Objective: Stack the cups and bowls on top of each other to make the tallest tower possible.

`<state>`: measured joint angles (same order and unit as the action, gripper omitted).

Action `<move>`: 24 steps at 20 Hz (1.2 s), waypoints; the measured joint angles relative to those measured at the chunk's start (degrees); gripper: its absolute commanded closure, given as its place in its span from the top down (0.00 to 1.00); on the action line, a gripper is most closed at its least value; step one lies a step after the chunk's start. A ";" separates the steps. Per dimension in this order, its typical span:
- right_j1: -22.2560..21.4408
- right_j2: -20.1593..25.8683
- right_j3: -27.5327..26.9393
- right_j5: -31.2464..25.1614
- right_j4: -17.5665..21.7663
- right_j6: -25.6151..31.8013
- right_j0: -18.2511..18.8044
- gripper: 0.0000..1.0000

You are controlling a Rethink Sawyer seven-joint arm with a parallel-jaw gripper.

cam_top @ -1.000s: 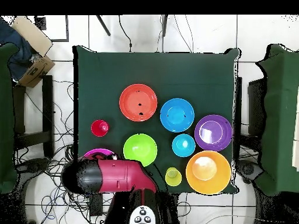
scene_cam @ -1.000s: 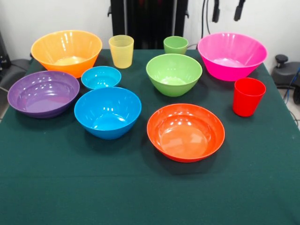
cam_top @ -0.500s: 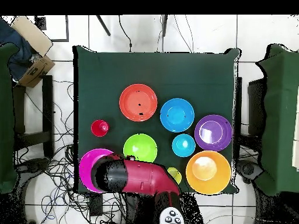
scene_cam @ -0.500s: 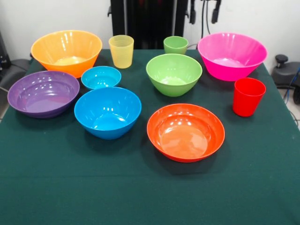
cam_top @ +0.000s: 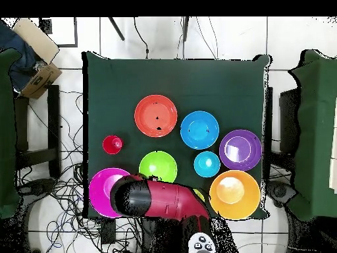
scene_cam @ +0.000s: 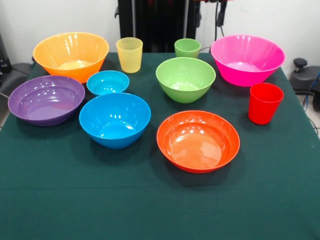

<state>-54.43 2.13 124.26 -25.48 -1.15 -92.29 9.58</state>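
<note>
Nothing is stacked yet: all seven bowls and three cups sit apart on the green desk (scene_cam: pixel 150 205), so the whole tower is left to build. The fingers (scene_cam: pixel 209 12) show only as dark tips at the top edge; they are spread wide apart. Just below them stand the green cup (scene_cam: pixel 187 48) and pink bowl (scene_cam: pixel 247 59), with the green bowl (scene_cam: pixel 185 79) a little further off. The yellow cup (scene_cam: pixel 129 54), orange bowl (scene_cam: pixel 71 55), purple bowl (scene_cam: pixel 46 99), both blue bowls and the red cup (scene_cam: pixel 264 102) lie well away. Overhead, the red arm (cam_top: pixel 161 199) hides the yellow cup and green cup
</note>
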 measured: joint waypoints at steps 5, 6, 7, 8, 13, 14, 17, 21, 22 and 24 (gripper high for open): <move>1.84 0.16 -0.02 2.84 1.66 0.00 -0.38 1.00; 2.27 0.18 -0.02 3.54 1.91 0.00 -0.51 1.00; 2.95 0.20 -0.02 4.65 2.34 0.00 -0.69 1.00; 3.79 0.23 -0.02 6.00 2.81 0.00 -0.88 1.00; 6.30 0.40 -0.04 9.72 4.02 0.00 -1.09 1.00; 6.61 0.45 -0.03 10.05 4.14 0.00 -1.07 1.00; 7.04 0.73 -0.04 10.18 4.33 0.00 -1.06 1.00; 7.20 1.62 0.04 10.18 4.42 0.00 -0.50 1.00; 7.17 1.84 0.07 10.18 4.42 0.00 -0.30 1.00; 7.02 2.54 0.18 10.18 4.41 0.00 0.54 1.00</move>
<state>-47.41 4.67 124.44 -15.30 3.26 -92.29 10.12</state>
